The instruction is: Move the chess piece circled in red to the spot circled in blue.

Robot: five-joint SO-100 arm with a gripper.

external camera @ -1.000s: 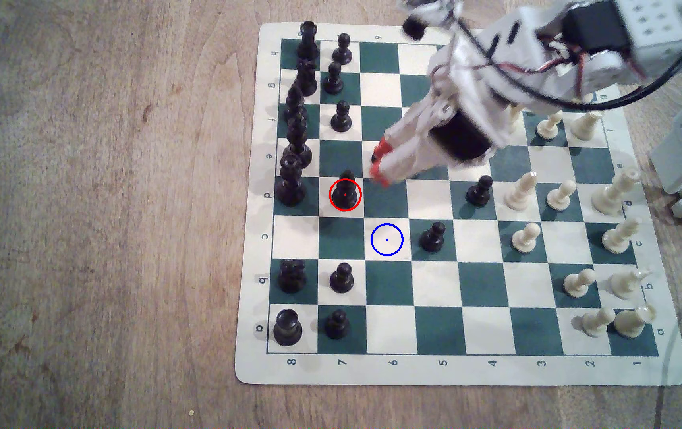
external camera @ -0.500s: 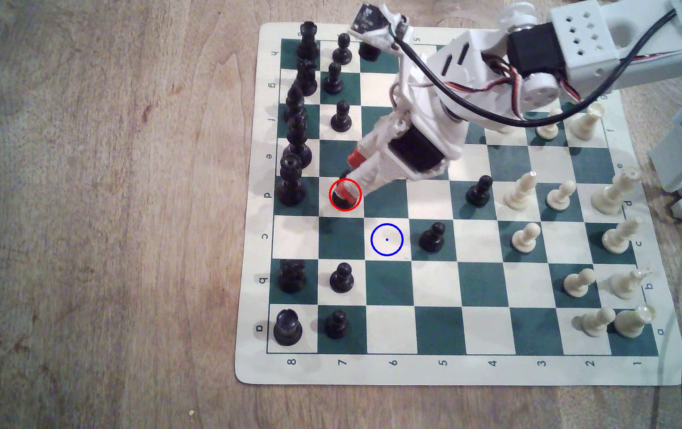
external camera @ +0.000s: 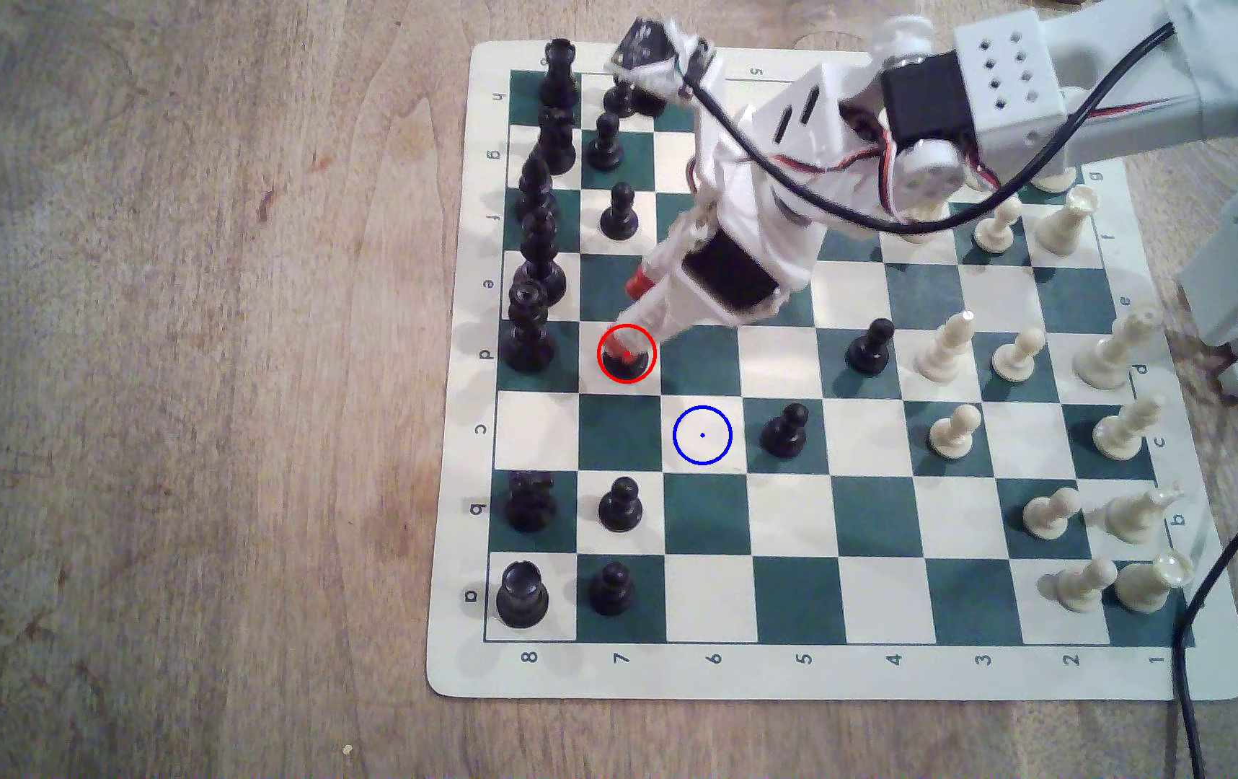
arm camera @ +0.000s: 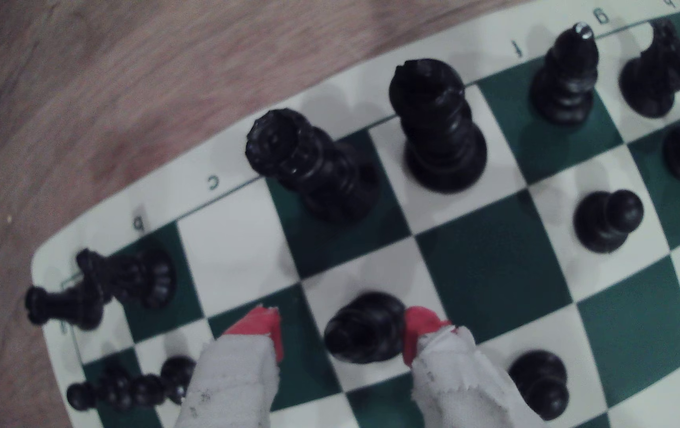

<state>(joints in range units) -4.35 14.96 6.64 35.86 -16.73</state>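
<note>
The chess piece circled in red (external camera: pixel 627 365) is a black piece with a broad round base, standing on a cream square of the chessboard (external camera: pixel 705 674). My gripper (external camera: pixel 628 316) comes down over it from the exterior view's right. In the wrist view the piece (arm camera: pixel 365 327) stands between my gripper's (arm camera: pixel 342 333) red-tipped fingers. One fingertip (arm camera: pixel 418 329) is against it and the other fingertip (arm camera: pixel 264 329) stands apart, so the gripper is open. The spot circled in blue (external camera: pixel 702 435) is a bare cream square, one square diagonally toward the front right in the exterior view.
A black pawn (external camera: pixel 786 432) stands on the square right of the blue spot. Tall black pieces (external camera: pixel 529 329) line the board's left column, close to the circled piece. Another black pawn (external camera: pixel 870 348) and white pieces (external camera: pixel 954 434) stand further right. A black cable (external camera: pixel 1192 674) crosses the front right corner.
The gripper has swung toward the exterior view's left and dropped, from beside the circled piece to straddling it. The piece has stayed on its square.
</note>
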